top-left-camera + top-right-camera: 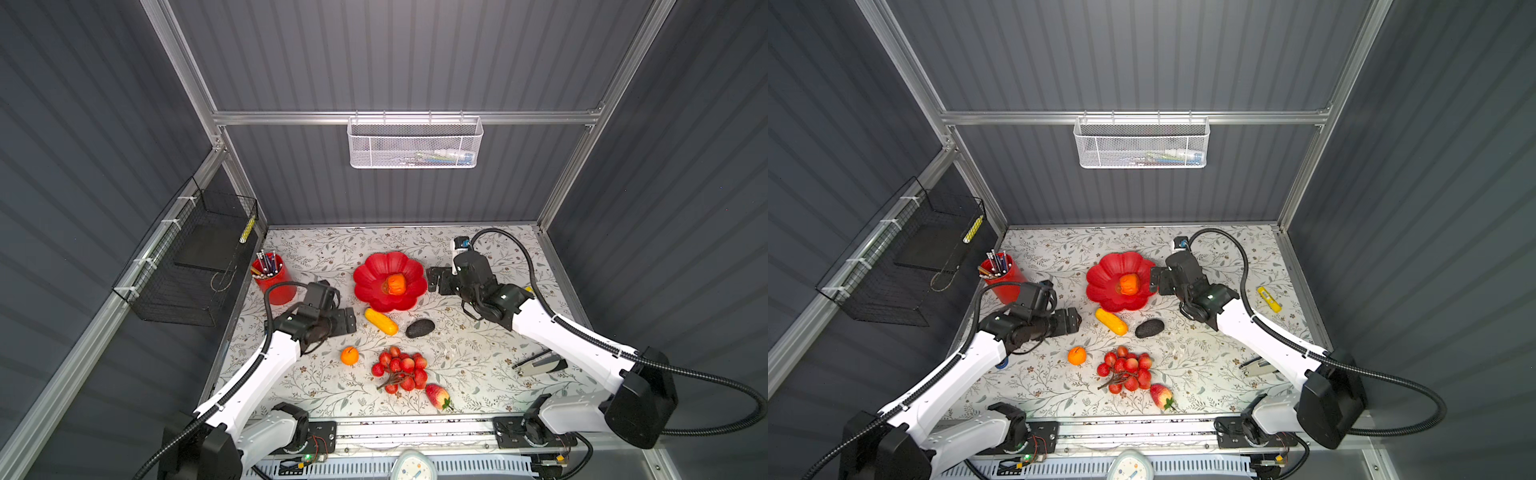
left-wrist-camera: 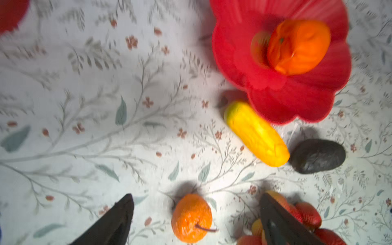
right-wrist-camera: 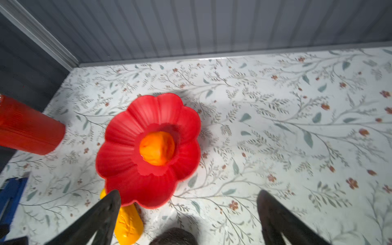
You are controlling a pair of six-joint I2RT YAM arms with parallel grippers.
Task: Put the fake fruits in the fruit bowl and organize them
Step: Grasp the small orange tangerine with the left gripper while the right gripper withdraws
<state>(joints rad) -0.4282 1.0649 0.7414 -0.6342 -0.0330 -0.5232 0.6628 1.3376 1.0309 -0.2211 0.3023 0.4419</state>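
Note:
The red flower-shaped fruit bowl [image 1: 374, 266] [image 1: 1106, 270] [image 2: 297, 101] [image 3: 135, 121] holds one orange fruit [image 1: 396, 284] [image 1: 1128, 284] [image 2: 297, 46] [image 3: 157, 147]. In front of it lie a yellow oblong fruit [image 1: 381, 321] [image 2: 256, 133] and a dark oval [image 1: 419, 328] [image 2: 317, 156]. Nearer the front are a second orange [image 1: 349, 355], a red berry bunch [image 1: 401, 368] and a strawberry [image 1: 437, 395]. My left gripper [image 1: 347, 321] [image 2: 195, 197] is open just behind that orange [image 2: 192, 218], which shows between its fingers, touching neither. My right gripper [image 1: 432, 280] [image 3: 188, 193] is open and empty beside the bowl's right rim.
A red pencil cup [image 1: 274, 276] stands at the back left, next to a black wire basket [image 1: 187, 266] on the side wall. A yellow marker [image 1: 1268, 298] and a metal tool [image 1: 540, 365] lie on the right. A white mesh basket [image 1: 415, 143] hangs on the back wall.

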